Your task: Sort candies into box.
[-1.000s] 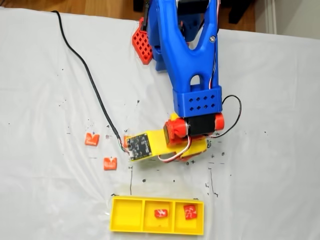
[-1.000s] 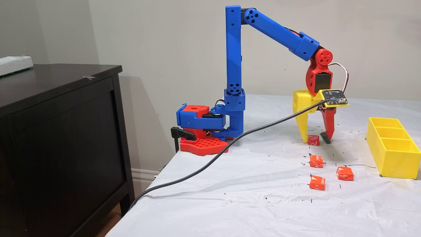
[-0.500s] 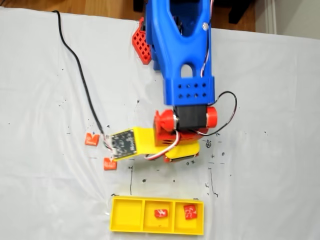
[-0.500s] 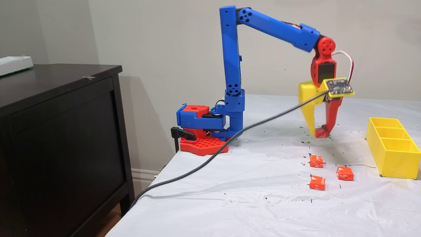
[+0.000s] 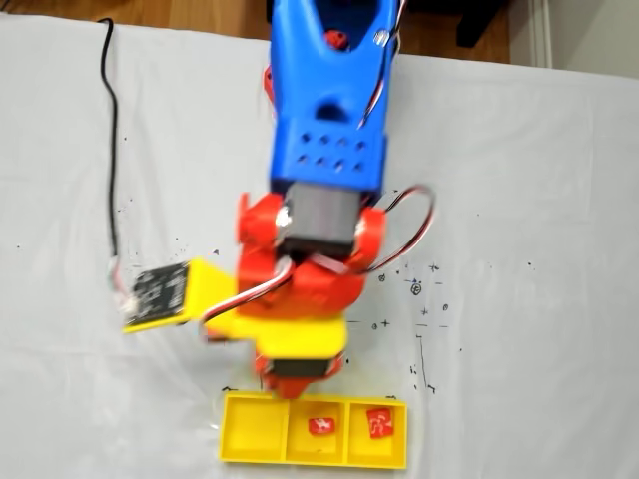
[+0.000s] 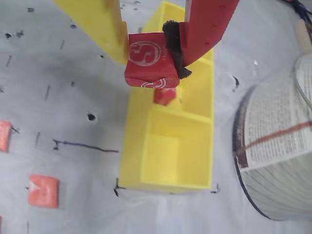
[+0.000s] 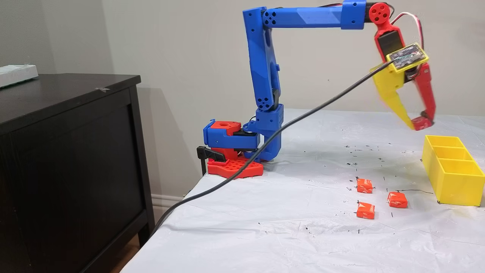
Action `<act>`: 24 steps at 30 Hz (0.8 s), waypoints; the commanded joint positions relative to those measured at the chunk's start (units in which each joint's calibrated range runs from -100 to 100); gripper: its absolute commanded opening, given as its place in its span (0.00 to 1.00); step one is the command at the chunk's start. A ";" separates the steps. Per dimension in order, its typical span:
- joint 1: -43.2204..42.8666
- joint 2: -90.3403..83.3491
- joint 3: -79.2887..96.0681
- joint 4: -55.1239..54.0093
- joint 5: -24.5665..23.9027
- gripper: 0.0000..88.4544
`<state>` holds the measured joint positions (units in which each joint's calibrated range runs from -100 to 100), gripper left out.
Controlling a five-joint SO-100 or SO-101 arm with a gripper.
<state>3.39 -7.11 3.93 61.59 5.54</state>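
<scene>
One candy [image 6: 148,61] is pinched between the yellow jaw and the red jaw of your gripper [image 6: 155,53], held high above the table, up and to about 10 o'clock of the box [image 7: 451,167] in a fixed view. In the wrist view it hangs over the box's far compartments, at 12 o'clock of the nearest, empty compartment.

Risk, as a judgement: the grip sits on the candy's sides, with the red jaw's black pad [image 6: 171,46] bearing along most of one side. The wrapper may twist or slip out before you are lined up. A release from this height may also let the sweet bounce off a divider and land on the white sheet [image 7: 303,212].

Appearance: the held candy is a small red square packet with a white circled mark, slightly crumpled. In a fixed view two more candies lie in the box, one in the middle compartment [image 5: 320,426] and one in the right one [image 5: 378,423]; the left compartment is empty. Three orange-red candies [image 7: 365,210] wait on the sheet, at about 9 o'clock of the box in a fixed view, well apart from it.
</scene>
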 commanded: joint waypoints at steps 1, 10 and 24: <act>1.95 5.58 -14.18 -1.37 0.98 0.00; 2.76 16.44 -24.92 2.06 1.51 0.00; 2.49 20.00 -23.01 1.98 1.22 0.00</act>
<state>5.66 14.47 -14.46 63.89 6.91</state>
